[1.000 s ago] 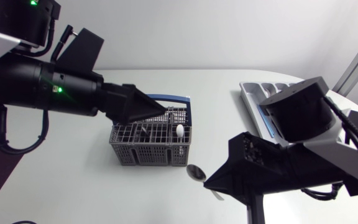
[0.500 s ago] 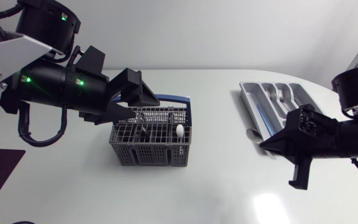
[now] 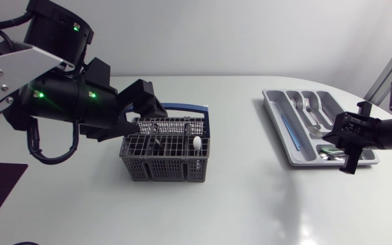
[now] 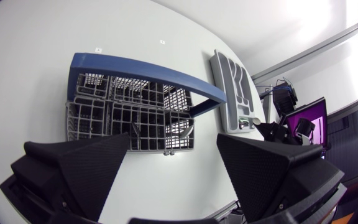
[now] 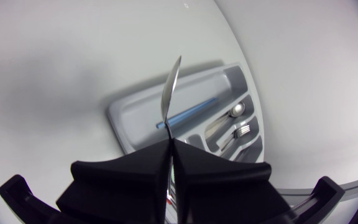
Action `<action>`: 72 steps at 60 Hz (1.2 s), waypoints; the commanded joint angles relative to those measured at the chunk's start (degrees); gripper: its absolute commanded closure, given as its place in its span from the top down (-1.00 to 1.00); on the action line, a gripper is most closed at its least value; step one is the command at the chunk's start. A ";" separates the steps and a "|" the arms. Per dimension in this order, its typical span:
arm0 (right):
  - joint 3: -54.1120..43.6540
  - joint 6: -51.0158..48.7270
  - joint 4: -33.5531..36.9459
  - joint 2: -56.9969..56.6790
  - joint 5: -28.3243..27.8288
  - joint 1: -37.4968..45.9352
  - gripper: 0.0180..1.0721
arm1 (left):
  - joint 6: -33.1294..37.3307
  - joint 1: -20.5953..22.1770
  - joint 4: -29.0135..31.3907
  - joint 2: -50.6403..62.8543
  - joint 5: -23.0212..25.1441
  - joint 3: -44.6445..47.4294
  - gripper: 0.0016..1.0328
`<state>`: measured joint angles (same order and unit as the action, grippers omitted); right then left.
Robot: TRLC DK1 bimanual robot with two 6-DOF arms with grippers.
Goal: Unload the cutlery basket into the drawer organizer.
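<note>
Overhead, our right pincer (image 3: 341, 141) hangs above the drawer organizer (image 3: 271, 103), and our left pincer (image 3: 154, 110) is over the cutlery basket (image 3: 162, 169). At the left wrist its jaws gape wide, with the basket ahead between them. At the right wrist the jaws clamp a spoon (image 5: 169, 93), with the organizer beyond its tip; we judge the next move is to lower and release it.

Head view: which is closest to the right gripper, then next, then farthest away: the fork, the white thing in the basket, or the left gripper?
From the right gripper, which holds a spoon:
1. Fork, in the tray just beside it.
2. White thing, at the basket's nearer end, mid-table.
3. Left gripper, over the basket's far side.
</note>
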<state>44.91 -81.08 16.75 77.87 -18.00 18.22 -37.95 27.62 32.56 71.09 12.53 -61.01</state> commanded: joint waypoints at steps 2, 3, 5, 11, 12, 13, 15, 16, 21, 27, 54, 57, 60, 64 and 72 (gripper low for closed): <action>2.03 -5.05 -4.36 5.45 2.62 2.44 -0.89 | -0.63 0.60 0.75 1.51 -2.16 1.34 0.91; 2.03 -5.76 -6.47 6.86 3.76 2.96 -0.89 | -0.54 0.51 0.84 1.51 -2.34 1.34 0.91; 2.03 -6.55 -8.14 8.27 4.64 3.58 -0.89 | 0.25 0.68 1.46 1.86 -3.48 1.16 0.91; 3.43 -8.22 -10.60 12.40 5.69 6.04 -0.89 | 0.78 0.95 2.34 2.74 -4.98 0.98 0.91; 3.70 -8.48 -10.95 12.93 5.96 6.30 -0.89 | 0.78 0.95 2.42 3.27 -5.15 0.98 0.91; 3.96 -8.83 -11.30 13.72 6.31 6.57 -0.89 | 0.78 1.04 2.60 3.53 -5.15 0.98 0.91; 4.31 -9.19 -11.92 14.60 6.84 6.92 -0.89 | 0.86 1.21 2.69 4.06 -5.33 0.98 0.91; 4.40 -9.36 -12.80 15.56 7.19 7.36 -0.89 | 0.86 1.48 2.69 4.32 -5.59 0.98 0.91; 3.96 -11.12 -16.49 18.29 9.39 8.15 -0.89 | 1.13 1.92 2.95 5.46 -5.94 1.07 0.91; 2.91 -13.05 -21.06 20.92 11.58 8.76 -0.87 | 1.30 2.27 3.13 6.17 -6.21 0.98 0.91; -2.45 -10.15 -25.72 13.10 10.70 9.38 0.45 | 1.30 3.94 3.57 6.87 -7.44 0.98 0.91; -2.81 -8.31 -25.37 11.43 10.35 9.03 0.54 | 1.22 4.29 3.57 6.96 -7.53 0.90 0.90; -2.89 -6.02 -24.66 10.03 10.18 8.41 0.65 | 1.04 4.55 3.57 7.05 -7.70 0.81 0.88; -1.75 0.04 -20.18 6.77 8.77 6.83 0.69 | -0.28 5.08 3.57 7.22 -7.70 0.37 0.86; -0.17 10.24 -12.01 1.94 7.98 3.58 0.72 | -2.83 5.08 3.57 7.84 -7.70 0.28 0.86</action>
<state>43.88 -77.91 1.30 82.76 -9.37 23.90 -38.24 32.42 35.70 77.47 5.43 -61.01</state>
